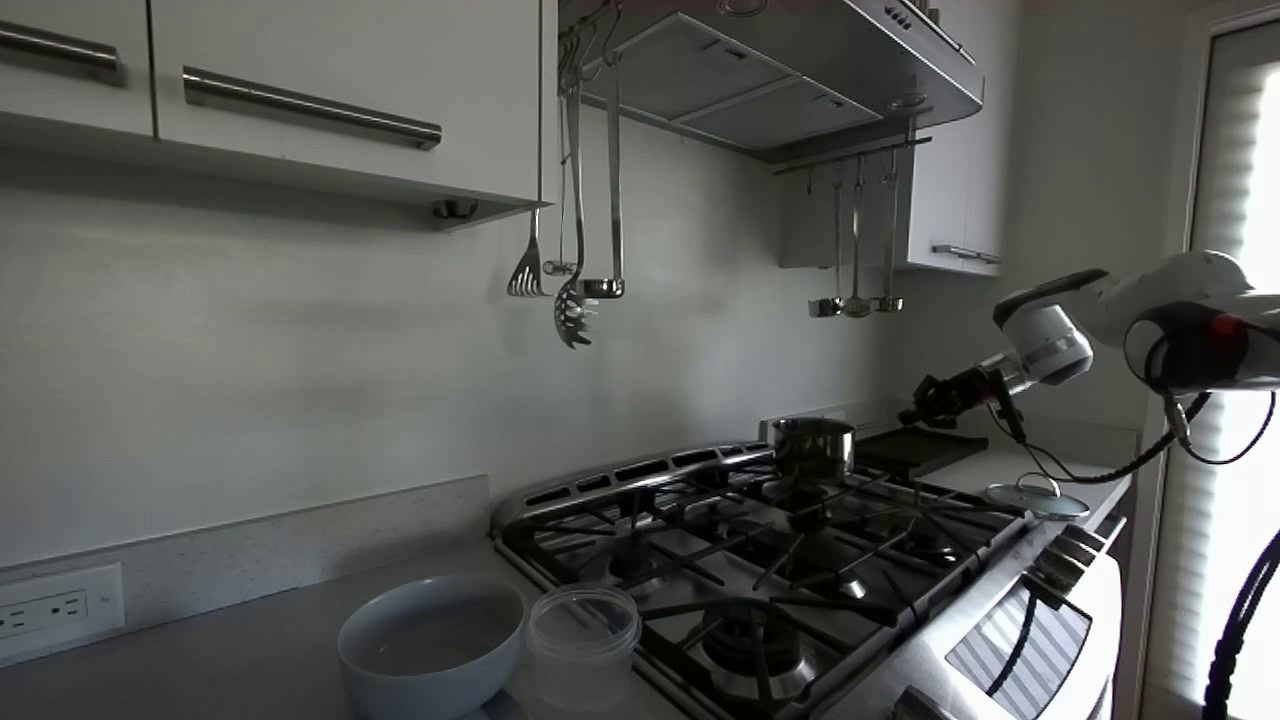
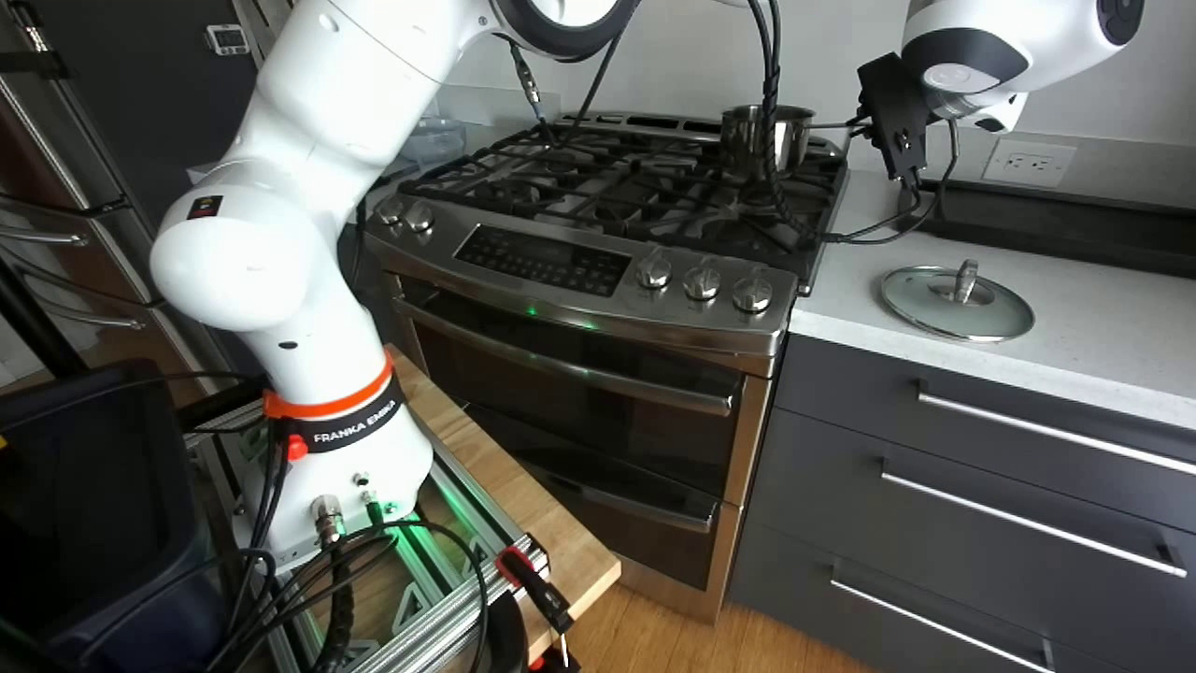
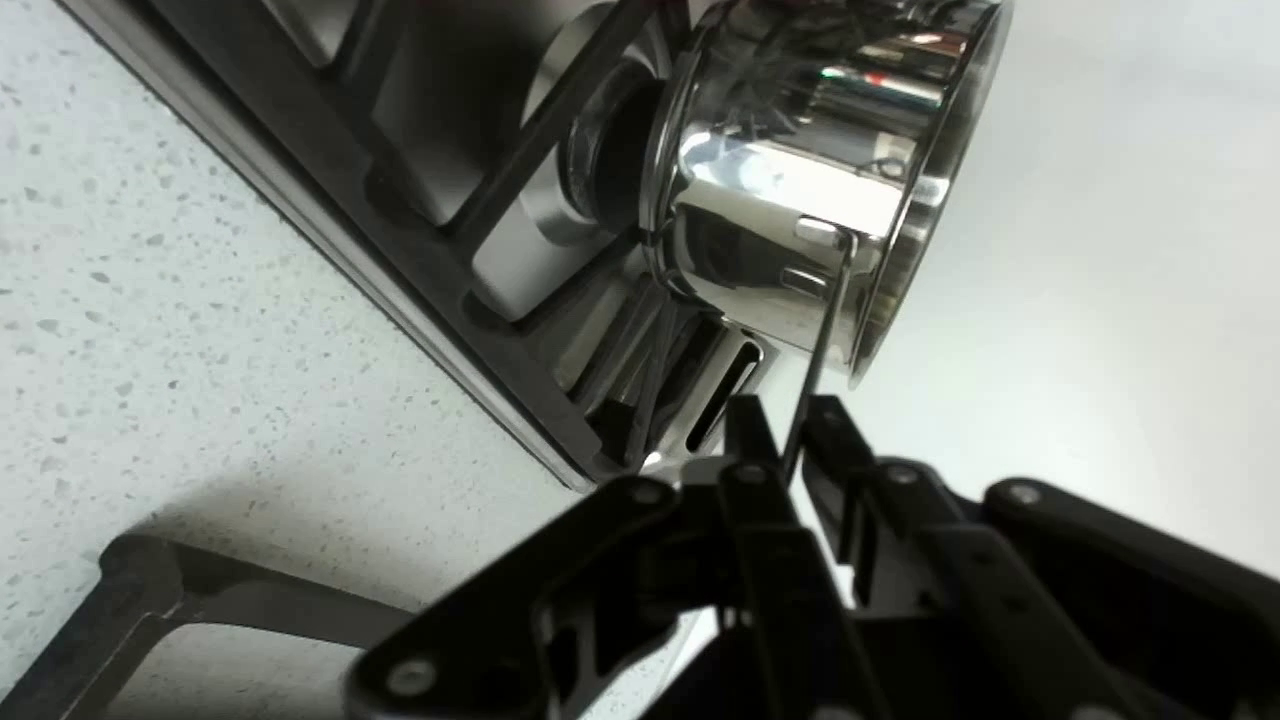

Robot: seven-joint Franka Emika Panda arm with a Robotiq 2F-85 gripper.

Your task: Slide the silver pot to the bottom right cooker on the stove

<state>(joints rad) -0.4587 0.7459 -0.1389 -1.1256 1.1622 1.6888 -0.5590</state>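
The silver pot stands upright over the back right burner of the stove; it also shows in an exterior view behind a hanging cable, and in the wrist view. Its thin handle runs between my fingertips. My gripper is nearly closed, shut on that handle. In both exterior views the gripper is at the pot's right side, level with its upper wall. The bottom right cooker is in front of the pot, with bare grate bars over it. The stove shows its steel front edge.
A glass lid lies on the counter right of the stove. A dark tray lies behind it. A white bowl and a translucent container stand left of the stove. Utensils hang from the hood.
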